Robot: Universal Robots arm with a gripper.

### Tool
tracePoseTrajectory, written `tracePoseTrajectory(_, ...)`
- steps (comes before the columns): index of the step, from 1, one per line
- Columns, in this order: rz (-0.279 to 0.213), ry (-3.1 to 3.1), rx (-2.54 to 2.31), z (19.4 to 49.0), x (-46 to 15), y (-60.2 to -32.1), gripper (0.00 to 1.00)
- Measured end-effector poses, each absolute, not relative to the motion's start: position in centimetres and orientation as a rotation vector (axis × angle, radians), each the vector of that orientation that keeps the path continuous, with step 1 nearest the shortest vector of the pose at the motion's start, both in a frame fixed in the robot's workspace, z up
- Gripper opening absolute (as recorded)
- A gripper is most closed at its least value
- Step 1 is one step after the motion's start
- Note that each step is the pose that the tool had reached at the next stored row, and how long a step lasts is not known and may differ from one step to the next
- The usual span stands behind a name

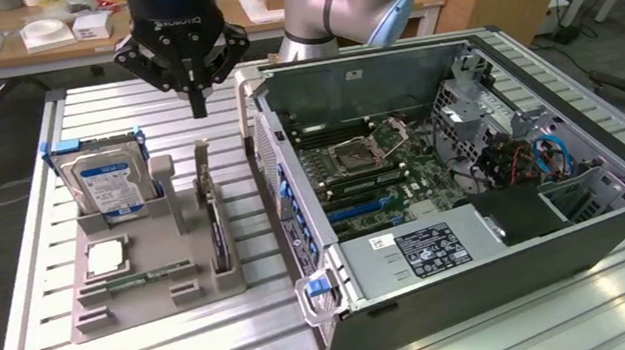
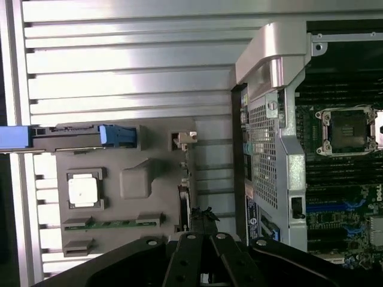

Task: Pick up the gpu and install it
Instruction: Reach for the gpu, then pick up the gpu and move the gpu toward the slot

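**GPU waits in its slot**

We see the gpu (image 1: 214,229) standing on edge in the grey holder (image 1: 146,307), just beside the open computer case (image 1: 530,257). Above it hangs our gripper (image 1: 198,107), its jaws pressed together and gripping nothing.

A robotics lab: robot arm (image 1: 341,2), opened computer case (image 1: 533,278), cluttered workbench (image 1: 101,47).

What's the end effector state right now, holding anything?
End effector: closed, holding nothing, hanging above the gpu, which stands edge-up in the grey tray.
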State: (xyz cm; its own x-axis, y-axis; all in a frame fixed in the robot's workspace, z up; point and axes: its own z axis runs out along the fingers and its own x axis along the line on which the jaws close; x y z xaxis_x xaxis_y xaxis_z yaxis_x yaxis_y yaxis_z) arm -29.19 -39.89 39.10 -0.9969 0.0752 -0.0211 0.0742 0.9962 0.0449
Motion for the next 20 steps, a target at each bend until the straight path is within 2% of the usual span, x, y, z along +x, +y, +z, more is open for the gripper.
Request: tracePoseTrajectory(20, 0.069, 3.116, 0.117, 39.08, -30.19, -39.88, 0.11)
